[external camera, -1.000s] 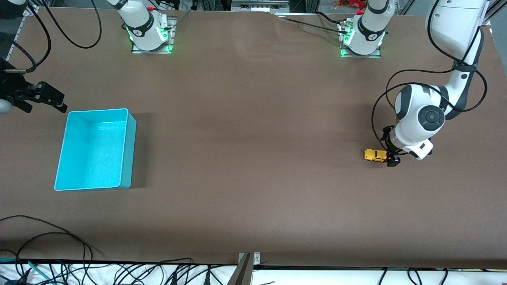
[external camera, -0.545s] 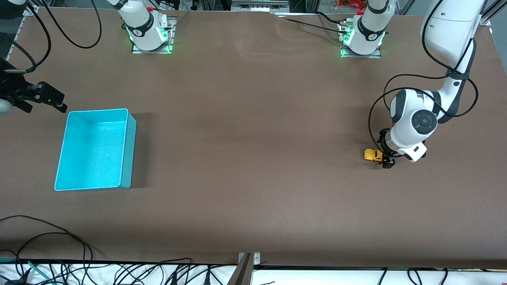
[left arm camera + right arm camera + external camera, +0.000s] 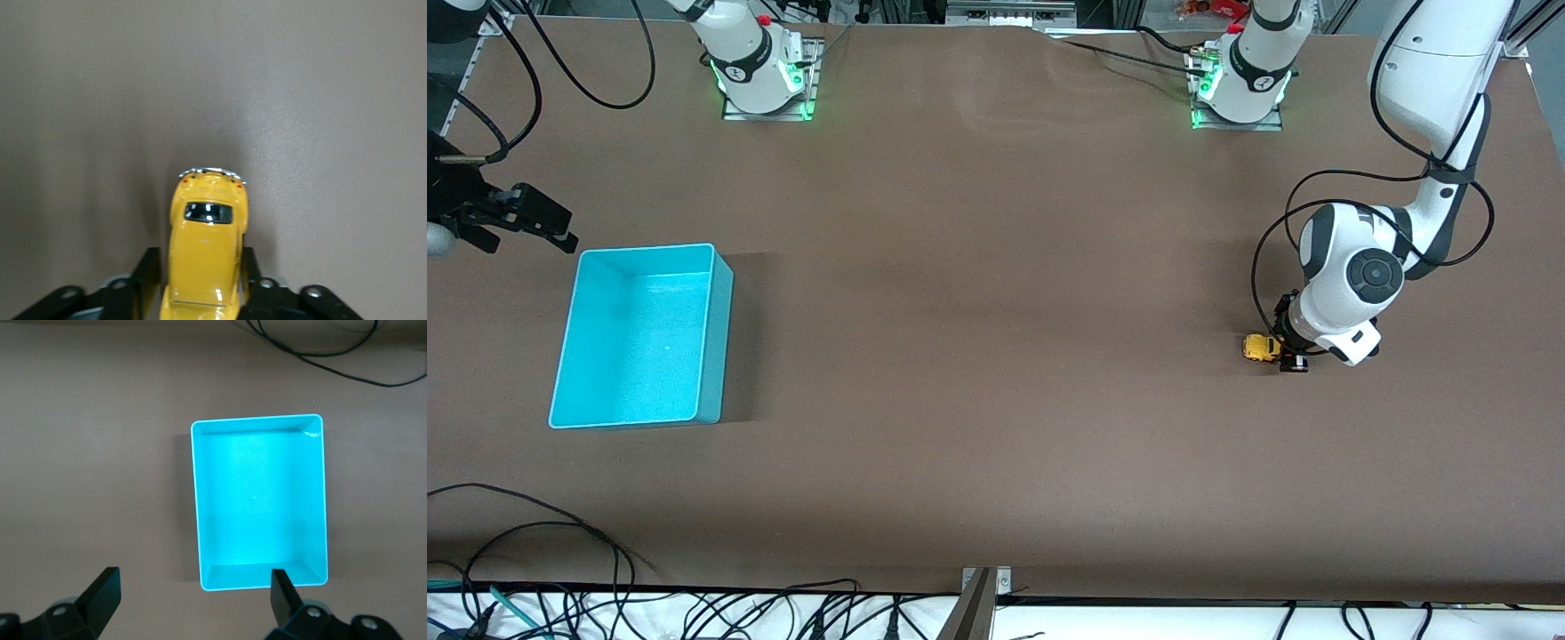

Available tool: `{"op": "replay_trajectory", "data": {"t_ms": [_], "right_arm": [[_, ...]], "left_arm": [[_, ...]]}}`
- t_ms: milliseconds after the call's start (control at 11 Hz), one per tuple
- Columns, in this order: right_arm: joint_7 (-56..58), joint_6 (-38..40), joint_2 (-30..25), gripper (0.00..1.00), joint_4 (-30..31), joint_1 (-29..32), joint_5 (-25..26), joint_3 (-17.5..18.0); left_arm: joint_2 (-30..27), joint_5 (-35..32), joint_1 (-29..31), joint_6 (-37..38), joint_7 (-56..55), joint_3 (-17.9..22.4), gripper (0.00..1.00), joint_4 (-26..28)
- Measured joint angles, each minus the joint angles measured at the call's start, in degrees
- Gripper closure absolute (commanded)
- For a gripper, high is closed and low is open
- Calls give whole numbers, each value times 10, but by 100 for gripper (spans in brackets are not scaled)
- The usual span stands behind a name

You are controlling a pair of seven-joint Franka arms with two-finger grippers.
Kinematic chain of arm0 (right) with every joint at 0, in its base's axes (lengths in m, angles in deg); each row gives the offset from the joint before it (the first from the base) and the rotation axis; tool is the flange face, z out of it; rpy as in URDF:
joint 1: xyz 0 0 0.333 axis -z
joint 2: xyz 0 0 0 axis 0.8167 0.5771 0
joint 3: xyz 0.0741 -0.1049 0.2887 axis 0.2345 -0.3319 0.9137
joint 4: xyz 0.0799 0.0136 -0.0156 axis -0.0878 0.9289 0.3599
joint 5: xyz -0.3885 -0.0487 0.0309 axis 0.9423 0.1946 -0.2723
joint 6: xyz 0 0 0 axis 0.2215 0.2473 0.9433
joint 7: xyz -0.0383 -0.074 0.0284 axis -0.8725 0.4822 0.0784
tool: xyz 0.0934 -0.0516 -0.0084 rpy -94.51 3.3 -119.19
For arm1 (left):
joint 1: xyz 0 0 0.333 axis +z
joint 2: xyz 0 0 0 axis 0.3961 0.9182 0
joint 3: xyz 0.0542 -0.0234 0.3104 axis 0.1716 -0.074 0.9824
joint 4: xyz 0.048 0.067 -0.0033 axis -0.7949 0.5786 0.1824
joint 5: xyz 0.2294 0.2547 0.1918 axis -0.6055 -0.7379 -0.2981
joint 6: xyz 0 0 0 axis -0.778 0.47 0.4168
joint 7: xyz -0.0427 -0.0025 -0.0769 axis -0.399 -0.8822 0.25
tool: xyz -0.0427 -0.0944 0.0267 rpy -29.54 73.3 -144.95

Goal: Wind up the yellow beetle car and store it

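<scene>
The yellow beetle car [image 3: 1260,348] stands on the brown table at the left arm's end. My left gripper [image 3: 1282,357] is down at the table with its jaws closing around the car's body. In the left wrist view the car [image 3: 203,253] sits between the two black fingers [image 3: 150,267], its rear window pointing away from the wrist. The cyan bin [image 3: 640,333] stands open and empty at the right arm's end. My right gripper [image 3: 560,229] waits open and empty above the table beside the bin; the right wrist view shows the bin [image 3: 259,500] past its fingers [image 3: 107,587].
Both arm bases [image 3: 760,76] stand at the table's back edge. Black cables [image 3: 534,533] lie at the front edge, toward the right arm's end.
My left arm has slid toward the car, and its fingers now flank the car's body, covering part of it. The right arm has not moved.
</scene>
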Motion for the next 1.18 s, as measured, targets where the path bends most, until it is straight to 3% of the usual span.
{"op": "replay_trajectory", "data": {"t_ms": [273, 455, 727, 1182], "right_arm": [[0, 0, 0, 0, 0, 0, 0, 0], [0, 0, 0, 0, 0, 0, 0, 0], [0, 0, 0, 0, 0, 0, 0, 0], [0, 0, 0, 0, 0, 0, 0, 0]], "left_arm": [[0, 0, 0, -1, 0, -6, 100, -18], [-3, 0, 0, 35, -1, -33, 100, -53], [2, 0, -4, 57, -50, -83, 100, -62], [33, 0, -9, 58, -73, -90, 100, -67]]}}
